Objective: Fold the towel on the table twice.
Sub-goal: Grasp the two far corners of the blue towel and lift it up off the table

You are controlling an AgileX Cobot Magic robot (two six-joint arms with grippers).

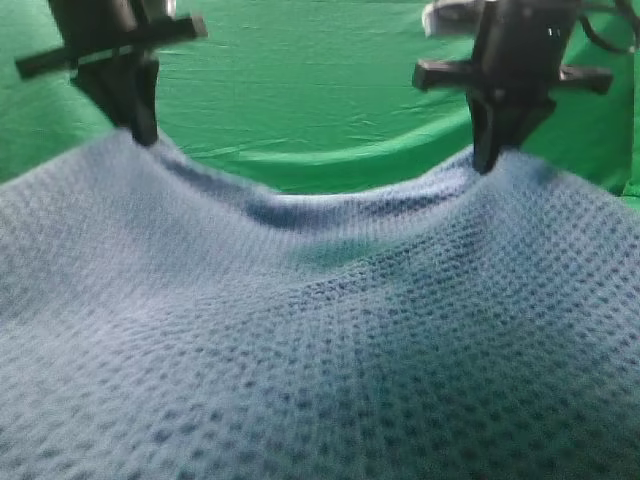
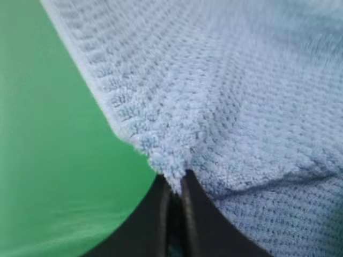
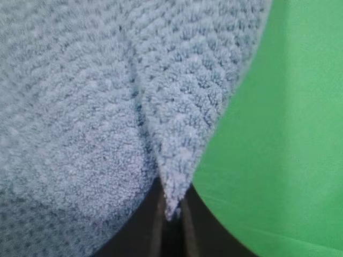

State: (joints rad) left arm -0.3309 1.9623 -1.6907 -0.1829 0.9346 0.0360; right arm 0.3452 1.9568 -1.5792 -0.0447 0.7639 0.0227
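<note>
Two grippers, left gripper [image 1: 143,135] and right gripper [image 1: 487,160], clamp the towel [image 1: 320,340] at upper frame; first fold underway, neither fold complete.

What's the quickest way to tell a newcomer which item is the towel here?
Start from the green table that fills the background. The big sheet spread over it, lifted at two far corners by the left gripper and right gripper, is the towel. It is blue-grey with a bumpy waffle weave, thick and fuzzy, unlike the smooth bright green cloth around it.
</note>
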